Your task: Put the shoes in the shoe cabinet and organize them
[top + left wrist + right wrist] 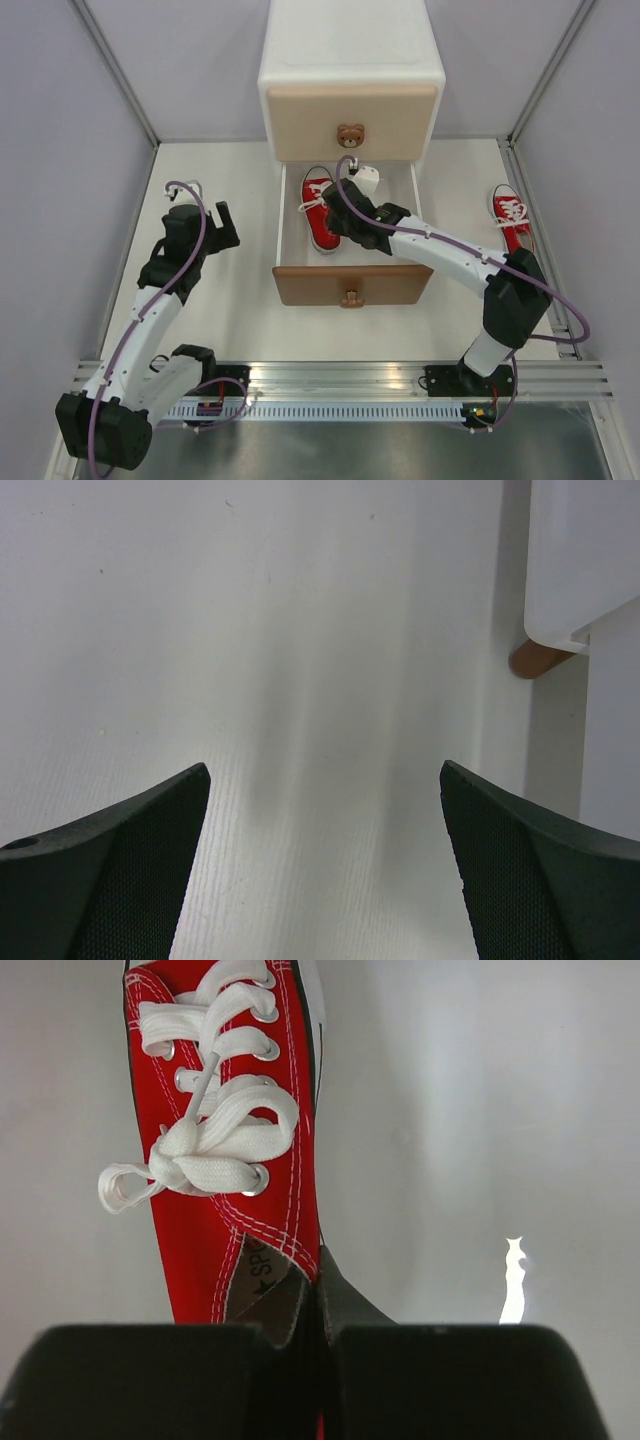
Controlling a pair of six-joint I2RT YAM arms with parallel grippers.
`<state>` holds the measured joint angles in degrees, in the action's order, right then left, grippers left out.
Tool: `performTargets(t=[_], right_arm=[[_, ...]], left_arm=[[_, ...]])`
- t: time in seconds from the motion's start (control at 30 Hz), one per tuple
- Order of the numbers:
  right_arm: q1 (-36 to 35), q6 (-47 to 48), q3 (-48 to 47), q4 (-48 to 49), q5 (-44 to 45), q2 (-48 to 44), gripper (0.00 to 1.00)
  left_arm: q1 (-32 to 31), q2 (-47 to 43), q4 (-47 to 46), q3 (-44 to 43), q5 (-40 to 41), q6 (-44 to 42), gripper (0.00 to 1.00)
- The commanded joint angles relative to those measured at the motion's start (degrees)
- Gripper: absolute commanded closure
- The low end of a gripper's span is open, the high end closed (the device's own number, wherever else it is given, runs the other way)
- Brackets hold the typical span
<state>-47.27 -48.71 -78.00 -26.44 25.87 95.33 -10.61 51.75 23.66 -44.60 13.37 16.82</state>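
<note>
The white shoe cabinet point(350, 60) stands at the back, its beige upper drawer shut. Its brown-fronted lower drawer point(350, 283) is pulled out. One red shoe point(318, 205) lies in the left part of the drawer, toe toward the cabinet. My right gripper point(345, 226) is shut on this shoe's side at the opening; the right wrist view shows the shoe point(225, 1160) pinched between my fingers point(320, 1295). A second red shoe point(512, 215) lies on the table right of the drawer. My left gripper point(218, 225) is open and empty left of the drawer. The orange shoes are out of view.
The right part of the drawer floor point(400, 215) shows white beside the held shoe. The left wrist view shows bare white table between my open fingers point(325, 780), with a brown cabinet leg point(540, 658) at the upper right. Grey walls close in the table.
</note>
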Motion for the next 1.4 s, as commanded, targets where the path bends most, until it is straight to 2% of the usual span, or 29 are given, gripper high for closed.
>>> performTargets(t=[0.0, 0.13, 0.23, 0.37, 0.5, 0.67, 0.77, 1.13, 1.23, 1.37], right_arm=[[-0.5, -2.8, -2.4, 6.5, 5.8, 0.2, 0.99], [-0.5, -2.6, -3.6, 6.4, 5.8, 2.7, 0.99], [-0.5, -3.0, -3.8, 6.4, 5.7, 4.0, 0.96], [-0.5, -3.2, -3.9, 6.0, 4.9, 4.8, 0.76], [-0.5, -2.5, -4.1, 4.4, 4.4, 3.7, 0.69], [-0.5, -0.5, -2.9, 4.0, 3.1, -0.1, 0.49], [-0.5, 1.2, -3.1, 3.6, 1.6, -2.2, 0.41], [-0.6, 11.8, -8.5, -2.4, -1.2, -10.6, 0.24], [-0.5, 15.8, -11.6, -5.4, -2.1, -12.6, 0.16], [-0.5, 19.9, -15.3, -11.4, 0.0, -14.5, 0.11]], left_arm=[[0.2, 0.2, -1.3, -0.1, -0.6, -0.5, 0.02], [0.2, 0.3, -1.3, -0.1, -0.6, -0.6, 0.02], [0.2, 0.3, -1.2, 0.0, -0.5, -0.5, 0.02], [0.2, 0.6, -1.3, -0.1, -0.5, -0.6, 0.02], [0.2, 0.7, -1.3, -0.1, -0.5, -0.6, 0.02], [0.2, 1.0, -1.2, -0.1, -0.6, -0.5, 0.02], [0.2, 1.0, -1.3, -0.1, -0.6, -0.6, 0.02], [0.2, 0.6, -1.3, -0.1, -0.4, -0.6, 0.02], [0.2, 0.5, -1.2, 0.0, -0.4, -0.6, 0.02], [0.2, -0.2, -1.3, 0.1, -0.3, -0.7, 0.02]])
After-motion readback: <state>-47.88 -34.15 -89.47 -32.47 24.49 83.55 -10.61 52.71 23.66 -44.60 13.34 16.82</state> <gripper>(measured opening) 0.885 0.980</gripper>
